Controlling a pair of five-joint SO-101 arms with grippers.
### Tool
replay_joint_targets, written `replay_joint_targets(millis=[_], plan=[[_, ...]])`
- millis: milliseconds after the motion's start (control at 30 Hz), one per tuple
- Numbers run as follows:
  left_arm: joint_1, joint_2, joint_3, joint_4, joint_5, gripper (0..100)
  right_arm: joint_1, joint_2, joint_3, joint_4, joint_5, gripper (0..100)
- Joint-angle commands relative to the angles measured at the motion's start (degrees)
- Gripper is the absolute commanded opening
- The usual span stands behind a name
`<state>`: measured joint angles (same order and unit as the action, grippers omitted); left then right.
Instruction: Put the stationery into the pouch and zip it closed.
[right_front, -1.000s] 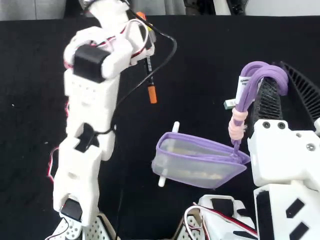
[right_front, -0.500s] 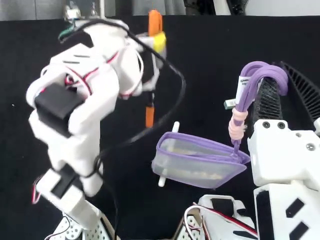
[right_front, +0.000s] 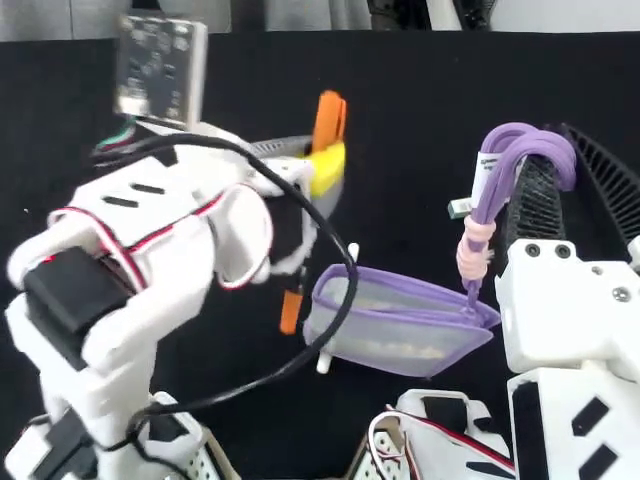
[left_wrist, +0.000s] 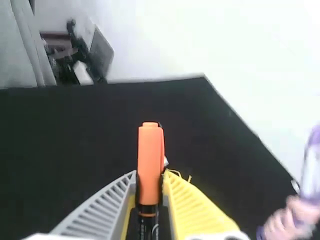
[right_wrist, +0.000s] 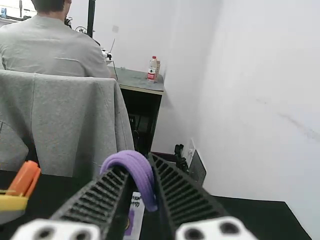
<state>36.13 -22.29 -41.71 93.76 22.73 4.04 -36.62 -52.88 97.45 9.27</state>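
1. Marker (right_front: 328, 118) with orange ends and a dark barrel, pinched between the yellow and grey fingers (left_wrist: 187, 200) of the left gripper (right_front: 318, 160); stands steeply, one orange end up above the fingers, the other hanging low, just beside the open left end of the pouch (right_front: 400, 325); seen from the left wrist, sits squarely in the slot between the two fingers.
2. Pouch purple and see-through, mouth gaping upward; hangs tilted above the black table (right_front: 450, 80), lifted by one corner; pale contents dimly visible inside, too blurred to name.
3. Strap (right_front: 525, 140), a purple loop running up from that raised corner, draped over and squeezed between the black ribbed fingers (right_wrist: 175, 192) of the right gripper (right_wrist: 137, 165); fingers pressed together on the loop, white tag dangling beside it.
4. White stick (right_front: 350, 252) poking out past the pouch's far edge, with another white end below its near edge; cannot tell whether inside the pouch or behind it.
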Motion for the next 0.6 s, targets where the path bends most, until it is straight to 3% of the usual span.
replay_joint_targets(millis=[0, 333, 433, 567], plan=[[5.0, -10.8, 14.6, -8.4, -0.9, 3, 0.0, 1.1, 0.2, -1.5, 0.7, 1.1], [7.4, -42.7, 57.1, -53.2, -1.0, 3, 0.0, 1.1, -0.1, -1.4, 0.7, 1.1], [8.6, -47.0, 64.7, -60.7, -3.9, 3, 0.0, 1.1, -0.1, -1.4, 0.7, 1.1], [12.4, -47.4, 68.4, -64.2, -4.5, 3, 0.0, 1.1, 0.0, -1.4, 0.7, 1.1]])
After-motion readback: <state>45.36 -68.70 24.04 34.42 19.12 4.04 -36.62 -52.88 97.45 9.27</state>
